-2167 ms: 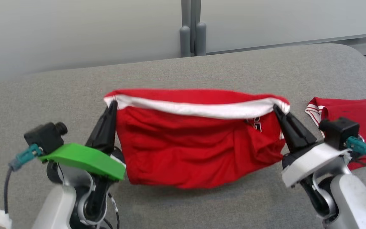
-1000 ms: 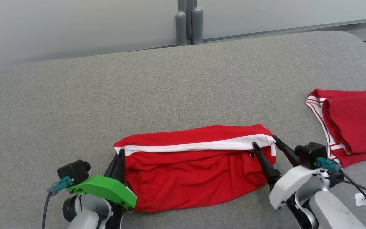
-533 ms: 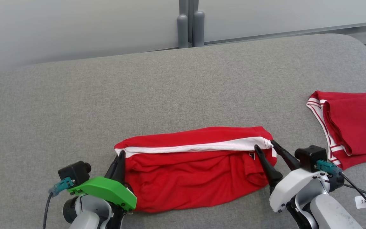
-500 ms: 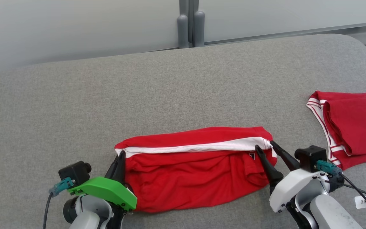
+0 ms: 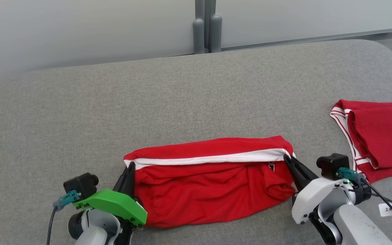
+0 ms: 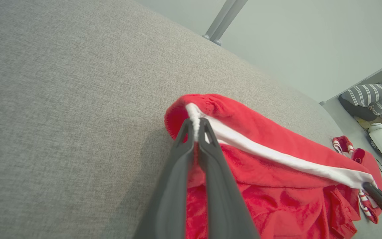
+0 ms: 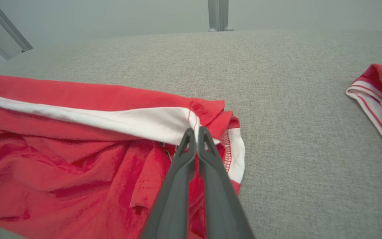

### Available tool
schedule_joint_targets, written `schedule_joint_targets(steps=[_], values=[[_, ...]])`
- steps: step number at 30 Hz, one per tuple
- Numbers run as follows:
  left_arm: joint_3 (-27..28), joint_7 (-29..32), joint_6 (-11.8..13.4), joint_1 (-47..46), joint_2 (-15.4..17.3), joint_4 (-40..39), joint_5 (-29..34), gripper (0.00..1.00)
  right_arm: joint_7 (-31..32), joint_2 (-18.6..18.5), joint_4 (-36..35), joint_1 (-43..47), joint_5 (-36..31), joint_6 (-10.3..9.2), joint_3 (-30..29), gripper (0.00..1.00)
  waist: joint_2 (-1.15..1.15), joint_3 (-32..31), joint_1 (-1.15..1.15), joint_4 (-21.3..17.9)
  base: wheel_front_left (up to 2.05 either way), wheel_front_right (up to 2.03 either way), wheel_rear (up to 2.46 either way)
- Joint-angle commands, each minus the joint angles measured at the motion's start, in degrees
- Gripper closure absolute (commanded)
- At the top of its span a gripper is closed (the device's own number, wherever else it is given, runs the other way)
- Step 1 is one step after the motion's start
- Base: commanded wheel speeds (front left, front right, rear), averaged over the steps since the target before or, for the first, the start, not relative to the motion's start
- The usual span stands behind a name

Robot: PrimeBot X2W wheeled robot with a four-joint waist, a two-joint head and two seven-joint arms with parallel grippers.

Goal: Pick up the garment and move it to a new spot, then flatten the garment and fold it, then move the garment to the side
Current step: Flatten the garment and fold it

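Observation:
The garment (image 5: 209,183) is red with a white band along its upper fold and lies crumpled near the front of the grey table (image 5: 114,102). My left gripper (image 5: 130,165) is shut on the garment's left end at the white band, and the left wrist view shows this grip (image 6: 196,124) on the cloth (image 6: 277,186). My right gripper (image 5: 287,158) is shut on the right end of the white band, its fingertips pinching the cloth (image 7: 88,139) in the right wrist view, where that gripper (image 7: 196,131) meets the hem.
A second red garment (image 5: 379,139) with red-and-white striped trim lies folded at the table's right edge, also seen as striped cloth (image 7: 380,93). Grey posts (image 5: 207,32) stand behind the table. A person (image 6: 370,99) crouches far off on the floor.
My right gripper has gone from open around the garment's right end to shut on it. The garment came down earlier from a raised hold. The left gripper kept its grip.

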Motion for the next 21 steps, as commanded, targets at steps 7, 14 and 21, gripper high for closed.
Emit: schedule_joint_targets(steps=[7,14,21], values=[[0.63,-1.45,-0.82,-0.4,0.05,-1.38,-0.7,1.0,-0.75,-1.93,1.12,-3.41,0.38,-0.01,-0.09,1.0,0.27,-1.15,0.0,-0.03,0.0,0.0,0.0],[1.21,-2.28,-1.31,-1.49,0.61,-6.78,-0.97,1.0,-0.93,-4.38,-4.43,-5.04,2.11,-0.01,-2.52,1.0,0.27,-3.68,0.0,-0.36,0.0,0.0,0.0],[1.83,-1.21,0.29,-1.86,2.05,-16.39,-0.45,1.0,0.99,-5.84,-15.87,-3.07,1.94,-0.01,-6.62,1.0,0.27,-5.78,0.0,-0.98,0.0,0.0,0.0]])
